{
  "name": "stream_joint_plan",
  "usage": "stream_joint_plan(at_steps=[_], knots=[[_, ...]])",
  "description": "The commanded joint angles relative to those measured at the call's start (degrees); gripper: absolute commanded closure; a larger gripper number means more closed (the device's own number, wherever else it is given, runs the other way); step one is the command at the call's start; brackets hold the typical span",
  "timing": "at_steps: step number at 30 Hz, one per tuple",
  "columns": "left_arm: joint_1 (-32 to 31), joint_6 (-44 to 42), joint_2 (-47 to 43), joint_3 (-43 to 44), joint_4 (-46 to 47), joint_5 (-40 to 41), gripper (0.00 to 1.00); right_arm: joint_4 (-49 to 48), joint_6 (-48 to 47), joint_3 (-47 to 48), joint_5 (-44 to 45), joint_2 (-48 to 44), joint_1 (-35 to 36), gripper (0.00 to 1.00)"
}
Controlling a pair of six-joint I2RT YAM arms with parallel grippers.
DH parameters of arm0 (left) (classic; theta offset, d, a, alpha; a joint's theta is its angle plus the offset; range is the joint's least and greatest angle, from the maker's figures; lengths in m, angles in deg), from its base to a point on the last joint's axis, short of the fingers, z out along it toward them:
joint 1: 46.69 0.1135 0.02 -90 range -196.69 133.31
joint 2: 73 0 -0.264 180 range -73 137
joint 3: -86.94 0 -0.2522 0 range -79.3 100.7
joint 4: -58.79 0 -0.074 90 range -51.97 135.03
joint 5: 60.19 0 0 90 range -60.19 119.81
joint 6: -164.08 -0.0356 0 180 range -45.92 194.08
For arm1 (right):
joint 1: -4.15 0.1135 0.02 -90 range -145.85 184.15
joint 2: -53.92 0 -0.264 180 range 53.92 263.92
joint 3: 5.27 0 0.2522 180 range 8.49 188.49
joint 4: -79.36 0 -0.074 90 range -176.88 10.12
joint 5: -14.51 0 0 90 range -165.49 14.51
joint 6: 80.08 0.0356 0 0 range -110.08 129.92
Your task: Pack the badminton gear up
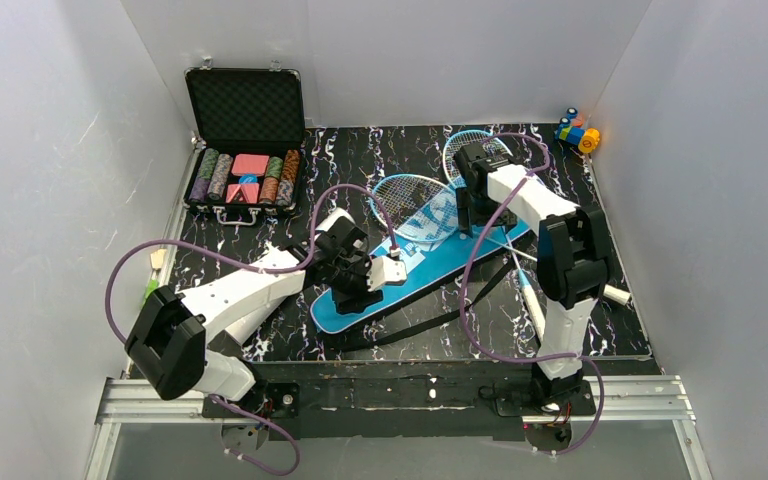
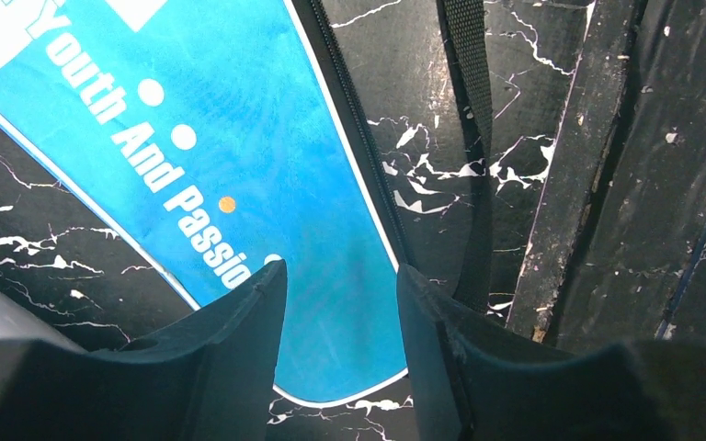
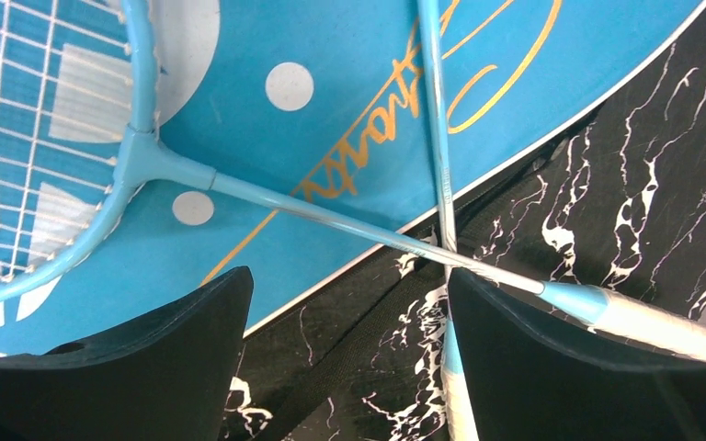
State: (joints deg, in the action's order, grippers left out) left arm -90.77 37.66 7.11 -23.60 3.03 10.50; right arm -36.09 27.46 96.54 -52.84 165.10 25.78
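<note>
Blue bag (image 1: 440, 268) lies flat, rackets (image 3: 331, 219) crossed on its wide end, our left gripper (image 2: 340, 294) open over its narrow tip and right gripper (image 3: 349, 303) open above the crossing, so we'd pinch both shafts.

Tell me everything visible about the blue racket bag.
The blue racket bag lies flat, diagonal on the marbled table, narrow end toward the near edge. White piping, black zipper edge, white lettering, gold script. Its black strap trails beside it. Two rackets lie across its wide end; the open left gripper sits over the narrow end.
</note>
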Motion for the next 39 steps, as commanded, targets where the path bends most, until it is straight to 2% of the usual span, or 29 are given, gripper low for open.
stream_joint_plan(at_steps=[1,9,19,24,31,36,39], knots=[[-0.3,-0.1,-3.4,1.7,-1.4,-0.1,0.53,-1.1,-0.8,0.3,3.3,2.2,-0.3,0.15],[-0.3,0.2,-2.4,2.6,-1.7,-0.5,0.53,-1.1,-0.1,0.0,4.1,2.9,0.4,0.17],[-0.3,0.1,-1.1,5.7,-3.8,-1.6,0.53,3.7,1.8,8.3,10.1,6.6,-0.4,0.16],[-0.3,0.4,-2.7,5.5,-4.0,-1.8,0.53,2.9,3.3,8.3,8.5,7.4,-2.3,0.16],[-0.3,0.5,-3.7,3.8,-3.9,-1.9,0.53,-1.3,4.5,2.3,4.6,5.4,-6.6,0.16],[-0.3,0.7,-4.1,3.5,-4.1,-1.9,0.53,-5.5,3.0,-1.2,0.8,-0.2,-7.1,0.16],[-0.2,1.0,-3.8,3.8,-4.3,-1.9,0.53,-4.9,2.7,0.2,0.1,-1.5,-7.2,0.16]])
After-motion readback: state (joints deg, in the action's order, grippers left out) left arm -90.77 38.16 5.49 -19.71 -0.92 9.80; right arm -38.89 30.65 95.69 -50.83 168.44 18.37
